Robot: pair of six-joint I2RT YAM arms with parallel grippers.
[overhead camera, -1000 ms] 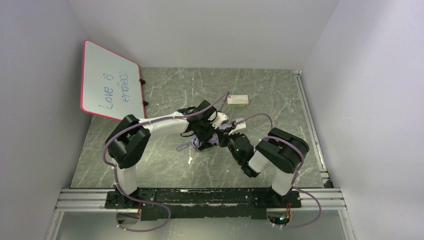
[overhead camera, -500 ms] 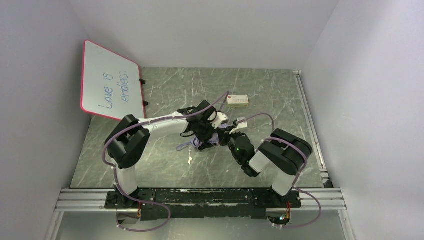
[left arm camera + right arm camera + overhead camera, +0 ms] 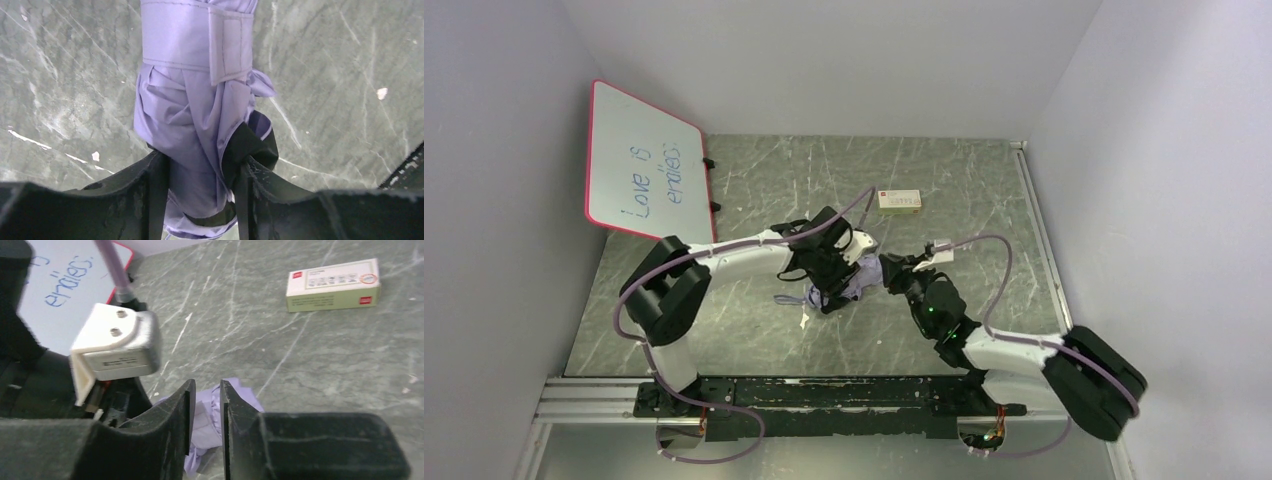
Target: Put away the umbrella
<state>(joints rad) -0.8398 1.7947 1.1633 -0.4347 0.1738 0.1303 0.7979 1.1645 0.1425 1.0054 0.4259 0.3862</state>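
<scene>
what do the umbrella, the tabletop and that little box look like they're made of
Umbrella: thin woven synthetic cloth, probably nylon or polyester; soft creases, faint sheen, stitched strap. Tabletop: looks like grey-green veined stone or a printed laminate; smooth, matte, scratched. Box: printed cardboard, sharp folded edges.

soft even light, blurred near edges

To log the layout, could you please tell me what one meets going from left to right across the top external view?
whiteboard → umbrella → small box
</scene>
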